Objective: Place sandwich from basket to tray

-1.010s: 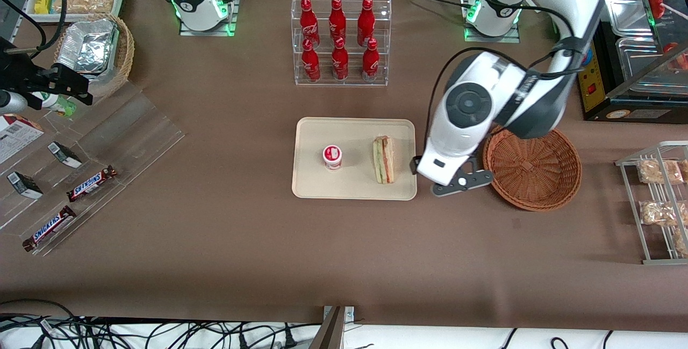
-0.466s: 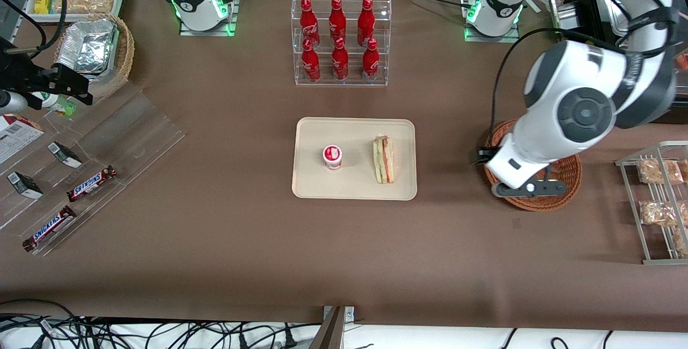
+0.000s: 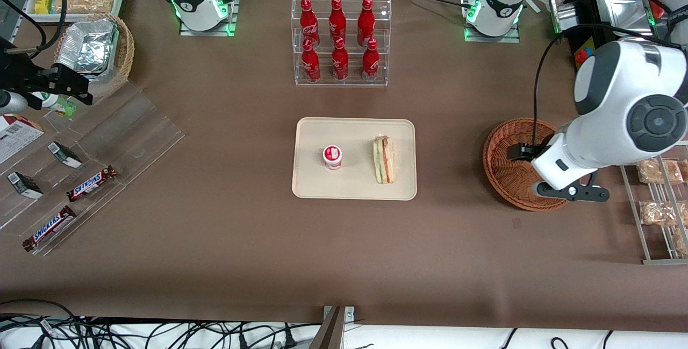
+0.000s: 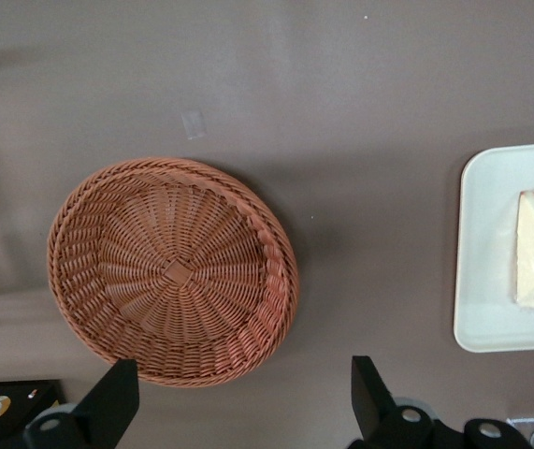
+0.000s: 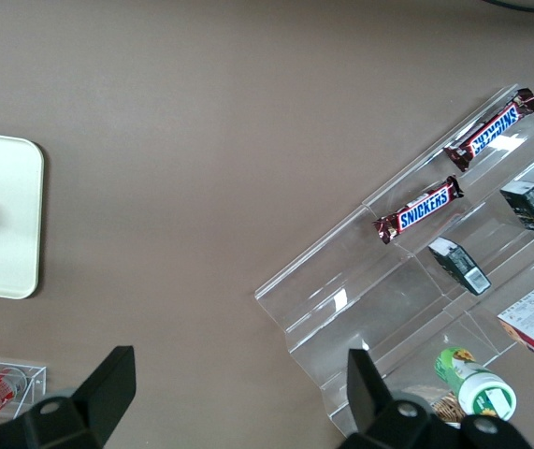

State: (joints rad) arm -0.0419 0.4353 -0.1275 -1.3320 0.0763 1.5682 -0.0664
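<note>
- Sandwich: stands on edge on the tray, beside a small red-and-white cup, on the side nearer the basket.
- Basket: nothing inside; stands on the brown desk, well apart from the tray, toward the working arm's end.
- Gripper: holds nothing, fingers spread wide; hangs above the basket.
- 6 red bottles stand in a clear rack farther from the front camera than the tray.
</note>
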